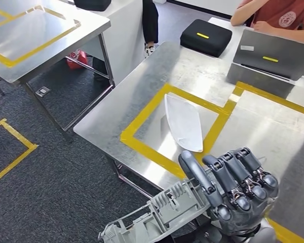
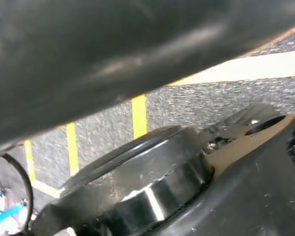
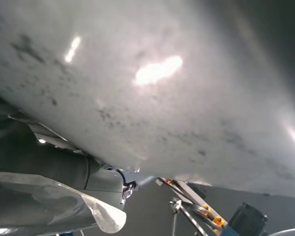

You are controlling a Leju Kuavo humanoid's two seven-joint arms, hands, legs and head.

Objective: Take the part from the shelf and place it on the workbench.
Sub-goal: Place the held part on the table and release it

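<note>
The right hand (image 1: 234,190) has its dark fingers (image 1: 219,177) curled tight around a grey ribbed plastic part (image 1: 162,210), holding it over the near edge of the shiny metal counter (image 1: 150,86). Just beyond the fingers, a smooth white leaf-shaped piece (image 1: 184,123) lies inside a yellow tape square (image 1: 143,121). No writing can be read.

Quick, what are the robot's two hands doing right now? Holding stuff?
Right hand: fingers wrapped around the grey ribbed part, holding it near the edge of the workbench.
Left hand: cannot be told from these pictures.
</note>
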